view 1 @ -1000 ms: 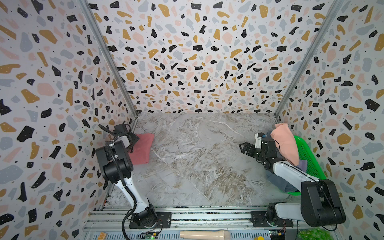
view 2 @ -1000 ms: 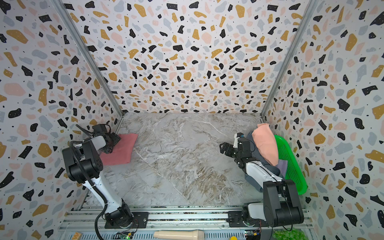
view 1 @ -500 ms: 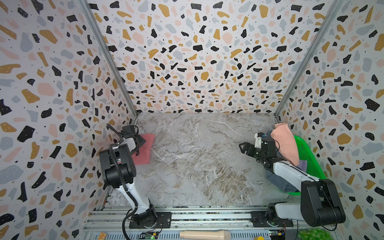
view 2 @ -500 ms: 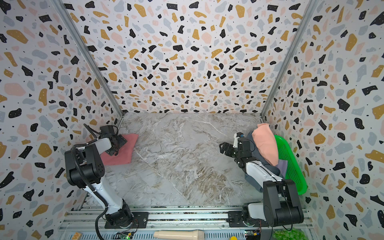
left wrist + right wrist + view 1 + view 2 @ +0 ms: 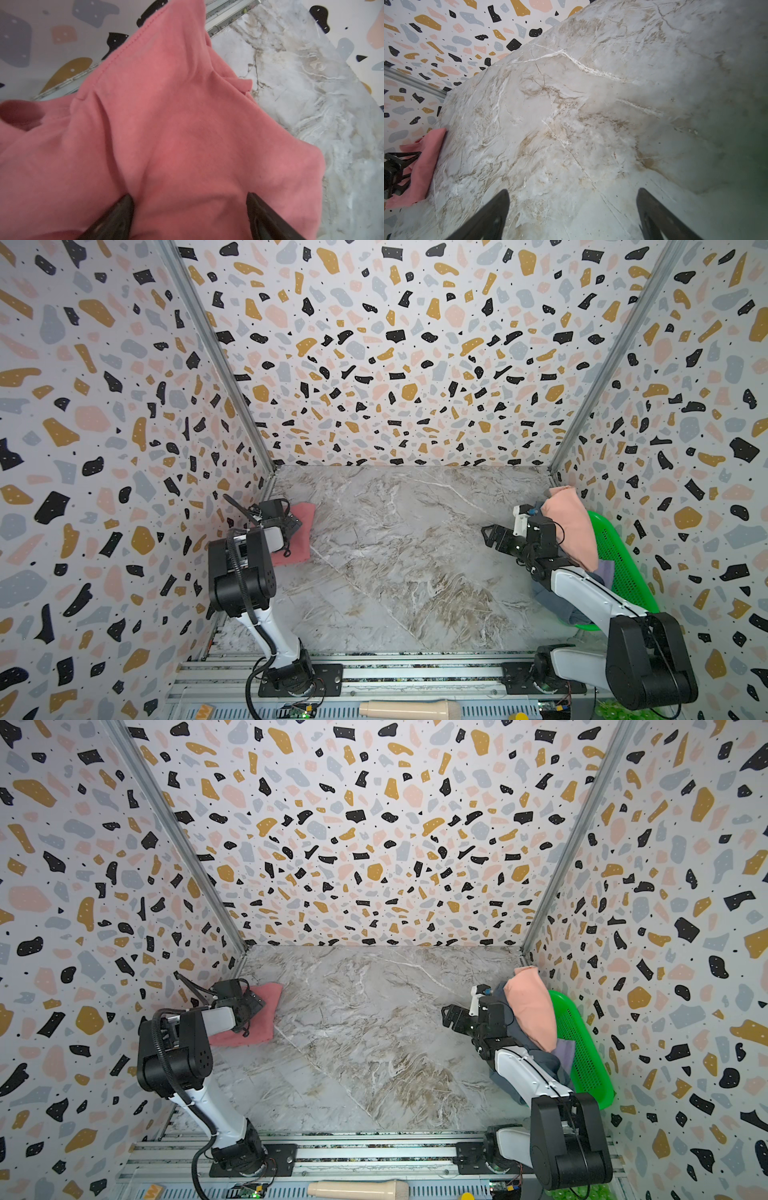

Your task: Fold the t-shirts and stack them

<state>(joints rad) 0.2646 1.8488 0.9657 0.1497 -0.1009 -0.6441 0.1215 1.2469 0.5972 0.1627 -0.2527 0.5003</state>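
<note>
The dusty rose-red cotton t-shirt (image 5: 302, 539) (image 5: 266, 1019) is lying folded into a rough rectangle on the grey-and-tan marble tabletop (image 5: 395, 551), way over on the left and a bit toward the far side, right up against the speckled left wall. The left gripper (image 5: 293, 526) (image 5: 188, 197) sits directly over it with its black fingertips (image 5: 124, 203) spread apart. From the left wrist view the tips are right down at the cloth, but nothing is pinched between them. I honestly can't tell if they're actually pressing on it.

On the right side, the right gripper (image 5: 490, 535) (image 5: 572, 193) hangs over bare marble with its jaws wide apart and nothing in them, well clear of any fabric.

Behind that arm is the rest of the laundry. A peach t-shirt (image 5: 571, 526) (image 5: 532, 1011) is draped on top of a pile at the bright green perforated plastic basket (image 5: 619, 556) against the right wall. A slate blue-grey shirt (image 5: 544, 1063) spills out under it toward the near side, and a bit of lavender cloth (image 5: 565, 1050) peeks out between the two. All three look unfolded.
</note>
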